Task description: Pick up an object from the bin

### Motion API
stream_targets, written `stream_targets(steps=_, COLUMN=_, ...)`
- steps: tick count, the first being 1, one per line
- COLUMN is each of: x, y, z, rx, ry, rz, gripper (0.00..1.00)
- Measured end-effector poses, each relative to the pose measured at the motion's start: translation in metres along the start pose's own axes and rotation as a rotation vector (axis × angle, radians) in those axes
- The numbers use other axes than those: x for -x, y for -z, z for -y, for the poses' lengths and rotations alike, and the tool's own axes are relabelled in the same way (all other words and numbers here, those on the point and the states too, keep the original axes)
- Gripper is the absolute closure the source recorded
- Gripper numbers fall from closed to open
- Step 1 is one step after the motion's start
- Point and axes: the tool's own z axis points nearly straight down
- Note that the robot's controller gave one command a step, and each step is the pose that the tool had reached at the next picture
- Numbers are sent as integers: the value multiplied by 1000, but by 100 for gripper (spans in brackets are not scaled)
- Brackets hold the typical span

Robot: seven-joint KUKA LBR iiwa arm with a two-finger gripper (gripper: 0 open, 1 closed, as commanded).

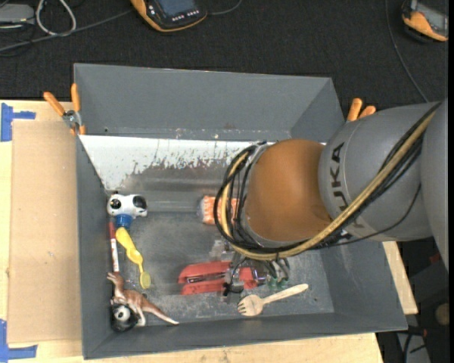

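There is one grey bin with small things lying in it. One big grey arm comes in from the right of the frame. It has one round orange cover on it, with black and yellow cables looped around.

The gripper hangs under the orange cover, low in the middle of the frame. It is right over the right end of one red tool that lies flat on the bin floor. The cover and cables hide most of it, so I cannot tell if the gripper is spread or pressed together, or if it is pinching the red tool.

Just to the right of the red tool lies one wooden fork, with its prongs pointing left.

Near the left wall there are more things. There is one black-and-white toy with a blue bit under it. Below it lie one long yellow thing and one thin red pen, side by side. At the lower left lies one brown toy dinosaur.

One orange-and-white thing peeks out at the left edge of the orange cover, partly hidden.
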Motion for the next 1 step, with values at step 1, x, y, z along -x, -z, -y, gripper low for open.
stream_targets(steps=1, x=-7, y=69, z=-9, rx=3, ry=116, rz=3, gripper=100)
